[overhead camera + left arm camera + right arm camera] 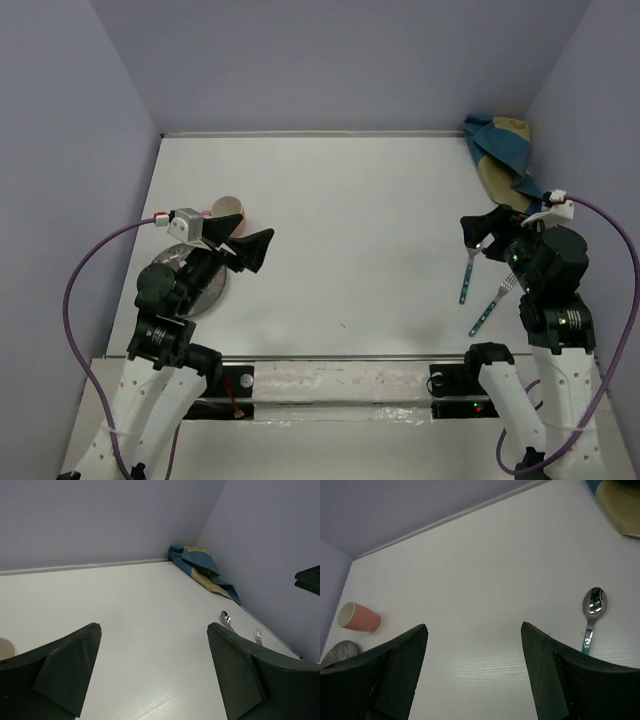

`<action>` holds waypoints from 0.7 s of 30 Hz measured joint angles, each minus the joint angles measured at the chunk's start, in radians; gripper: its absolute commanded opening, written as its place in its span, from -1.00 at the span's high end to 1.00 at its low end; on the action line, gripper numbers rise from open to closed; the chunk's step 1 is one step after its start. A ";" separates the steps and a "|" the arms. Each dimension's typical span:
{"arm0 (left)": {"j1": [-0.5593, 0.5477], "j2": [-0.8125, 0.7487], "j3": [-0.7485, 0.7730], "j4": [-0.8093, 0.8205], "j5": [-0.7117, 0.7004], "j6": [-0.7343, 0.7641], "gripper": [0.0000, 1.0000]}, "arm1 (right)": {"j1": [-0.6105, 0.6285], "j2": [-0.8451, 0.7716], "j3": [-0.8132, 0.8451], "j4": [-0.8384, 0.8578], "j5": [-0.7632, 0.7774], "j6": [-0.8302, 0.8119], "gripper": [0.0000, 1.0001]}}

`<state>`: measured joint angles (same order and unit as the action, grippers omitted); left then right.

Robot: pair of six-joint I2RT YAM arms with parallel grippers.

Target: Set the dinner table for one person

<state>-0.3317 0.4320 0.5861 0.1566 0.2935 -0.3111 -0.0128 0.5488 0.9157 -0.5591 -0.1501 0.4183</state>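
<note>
dinner table (pixel 350 230) middle open | cup (pixel 360 617), plate (pixel 337 651) left | spoon (pixel 594 602), fork (pixel 490 310) right (placemat (pixel 500 150) far corner)

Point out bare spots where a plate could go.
Widest: dinner table centre, between cup and plate at left and spoon and fork at right. Also bare along the back wall. Crowded: both side edges and the placemat corner.

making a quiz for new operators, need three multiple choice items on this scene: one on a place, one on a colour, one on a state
1. Where is the checked cloth?
A. far right corner
B. near left edge
C. centre of the table

2. What colour are the handles of the spoon and fork?
A. red
B. teal
C. yellow

3. The left claw is:
A. open and empty
B. shut on a cup
C. shut on a knife

Key: 1 A, it is bunched where the far and right walls meet; 2 B, both handles show teal; 3 A, it gapes wide with nothing inside.
</note>
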 measured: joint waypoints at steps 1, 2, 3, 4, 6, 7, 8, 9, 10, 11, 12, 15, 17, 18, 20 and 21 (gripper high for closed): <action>0.000 0.002 0.002 0.000 0.007 0.003 -0.98 | 0.000 0.015 0.000 0.001 0.010 0.000 -0.61; 0.000 0.003 0.003 -0.001 0.011 0.004 -0.98 | 0.000 0.031 0.000 0.002 0.018 0.000 -0.60; 0.000 0.003 0.004 0.000 0.017 0.007 -0.98 | 0.000 0.043 0.000 0.003 0.024 0.001 -0.60; 0.000 0.003 0.004 -0.001 0.022 0.010 -0.98 | 0.000 0.060 0.000 0.007 0.032 0.001 -0.60; 0.000 0.003 0.004 0.000 0.028 0.012 -0.98 | 0.000 0.098 -0.001 0.024 0.050 0.005 -0.59; 0.000 0.003 0.004 0.000 0.033 0.013 -0.98 | 0.000 0.117 -0.003 0.041 0.061 0.009 -0.58; 0.000 0.003 0.004 0.000 0.040 0.014 -0.98 | 0.000 0.143 -0.008 0.065 0.072 0.013 -0.57; 0.000 0.003 0.004 0.000 0.047 0.014 -0.98 | 0.000 0.167 -0.011 0.086 0.080 0.019 -0.56; 0.000 0.003 0.004 0.001 0.051 0.014 -0.98 | 0.000 0.205 -0.019 0.122 0.092 0.026 -0.55; 0.000 0.003 0.004 0.002 0.057 0.014 -0.98 | 0.000 0.243 -0.024 0.155 0.105 0.033 -0.54; 0.000 0.003 0.004 0.002 0.061 0.014 -0.98 | 0.000 0.279 -0.027 0.181 0.116 0.036 -0.54; -0.002 0.003 0.004 0.003 0.071 0.013 -0.98 | 0.000 0.408 -0.026 0.283 0.174 0.037 -0.46; -0.007 0.003 0.004 0.003 0.073 0.013 -0.98 | 0.000 0.543 -0.023 0.358 0.242 0.026 -0.43; -0.010 0.003 0.004 0.003 0.074 0.013 -0.98 | 0.000 0.596 -0.017 0.388 0.274 0.020 -0.41; -0.016 0.003 0.004 0.003 0.075 0.012 -0.98 | 0.000 0.715 0.006 0.450 0.334 0.004 -0.36; -0.019 0.003 0.004 0.003 0.075 0.012 -0.98 | 0.000 0.767 0.021 0.467 0.354 -0.001 -0.33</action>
<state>-0.3511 0.4347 0.5900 0.1596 0.3687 -0.2989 -0.0132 1.3159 0.9367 -0.0917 0.2035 0.4175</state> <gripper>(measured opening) 0.989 0.707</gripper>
